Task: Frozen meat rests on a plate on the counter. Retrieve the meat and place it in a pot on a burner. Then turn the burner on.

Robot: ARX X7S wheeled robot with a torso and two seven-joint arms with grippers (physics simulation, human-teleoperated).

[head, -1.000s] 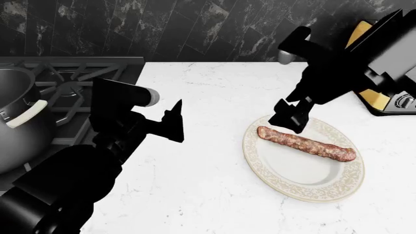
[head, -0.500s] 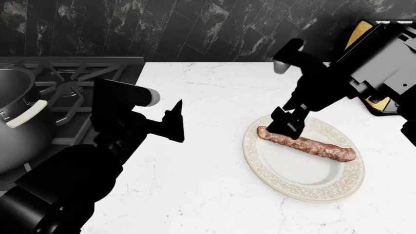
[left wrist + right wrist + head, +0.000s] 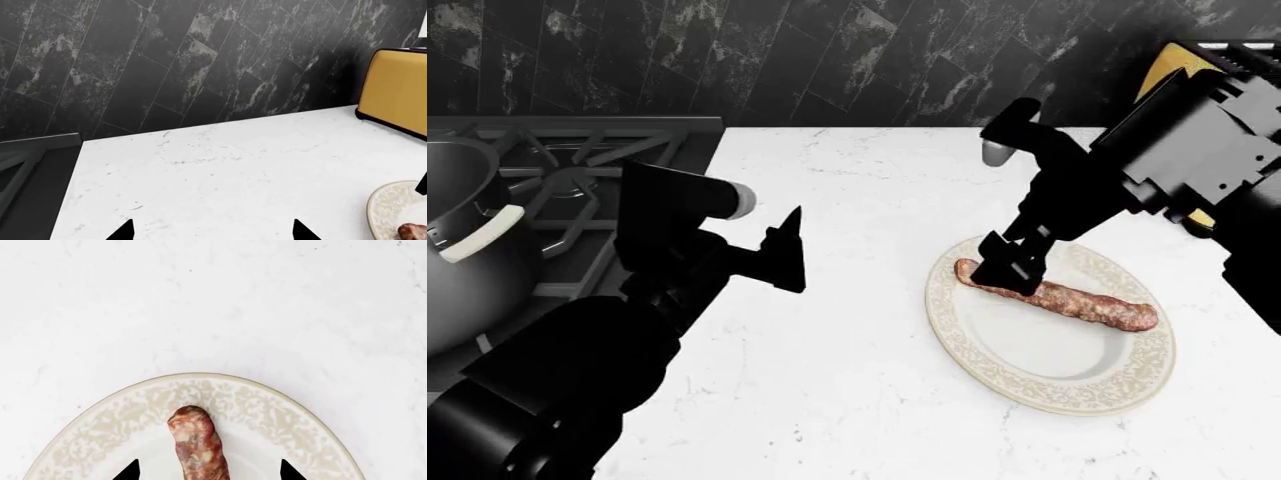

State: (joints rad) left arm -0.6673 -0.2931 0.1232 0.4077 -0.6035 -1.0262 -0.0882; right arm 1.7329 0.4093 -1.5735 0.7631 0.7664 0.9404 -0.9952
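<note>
Straddling the meat (image 3: 1054, 294) near its pot-side end, the right gripper (image 3: 1014, 265) hangs with fingers spread, ungrasped, aligned for pinching across it. The left gripper (image 3: 777, 255), fingers parted and empty, waits clear beside the stove.

the black left tool (image 3: 777, 250) hangs over the white marble-veined worktop (image 3: 854, 190) near its left edge, beside the stove. its two pointed fingertips (image 3: 124, 231) stand well apart with nothing between them. the bulky black left arm runs back toward the near left corner of the head view. the black right tool (image 3: 1016, 265) reaches down from the far right, wrist bent steeply, its tips just above the left end of the long mottled reddish-brown sausage-shaped meat (image 3: 198, 444). in the right wrist view both dark tips (image 3: 128, 471) straddle the meat, spread wide, not touching it.
</note>
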